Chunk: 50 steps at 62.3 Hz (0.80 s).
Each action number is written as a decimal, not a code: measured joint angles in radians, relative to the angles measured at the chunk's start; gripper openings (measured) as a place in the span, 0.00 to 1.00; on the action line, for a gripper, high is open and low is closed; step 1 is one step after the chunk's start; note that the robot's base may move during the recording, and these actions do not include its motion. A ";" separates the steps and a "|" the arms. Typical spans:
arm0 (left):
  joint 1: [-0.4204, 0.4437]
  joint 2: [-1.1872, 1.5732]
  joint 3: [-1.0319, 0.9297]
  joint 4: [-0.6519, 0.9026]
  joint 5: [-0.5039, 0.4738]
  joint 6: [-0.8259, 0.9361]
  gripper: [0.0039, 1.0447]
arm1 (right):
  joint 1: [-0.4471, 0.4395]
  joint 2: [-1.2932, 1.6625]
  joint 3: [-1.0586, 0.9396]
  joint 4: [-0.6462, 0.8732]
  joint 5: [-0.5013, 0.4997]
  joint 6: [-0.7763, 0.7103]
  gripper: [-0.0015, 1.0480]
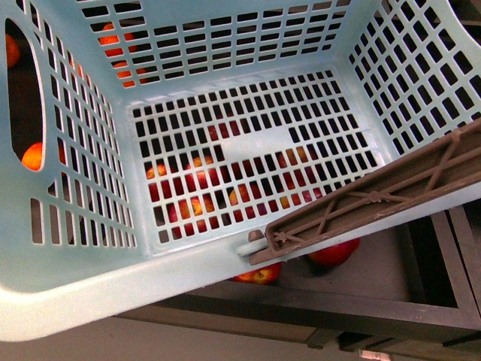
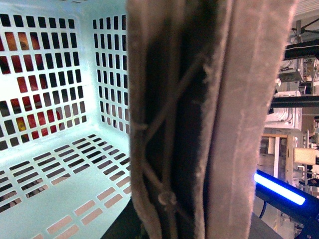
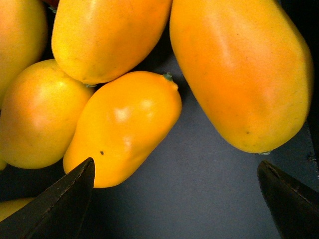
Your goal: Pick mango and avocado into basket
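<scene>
Right wrist view: right gripper (image 3: pixel 177 163) wide open, empty, over a mango (image 3: pixel 124 127). The basket (image 2: pixel 50 149) and its handle (image 2: pixel 199 124) fill the left wrist view; left gripper unseen.

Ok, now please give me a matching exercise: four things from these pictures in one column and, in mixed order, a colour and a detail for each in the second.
1 basket
2 handle
3 mango
4 apples

a red, underneath the basket
b orange-yellow, before the open jaws of the right gripper
c light turquoise, slotted walls
d brown, crossed ribs

Pairs: 1-c, 2-d, 3-b, 4-a
</scene>
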 joint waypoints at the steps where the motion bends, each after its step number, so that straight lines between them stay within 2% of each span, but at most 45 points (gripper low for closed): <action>1: 0.000 0.000 0.000 0.000 0.000 0.000 0.15 | 0.000 0.000 -0.001 0.000 0.000 0.000 0.92; 48: 0.000 0.000 0.000 0.000 -0.002 0.000 0.15 | -0.003 -0.036 -0.076 0.031 -0.023 -0.022 0.92; 50: 0.000 0.000 0.000 0.000 0.000 0.000 0.15 | -0.007 -0.036 -0.082 0.079 -0.034 -0.060 0.92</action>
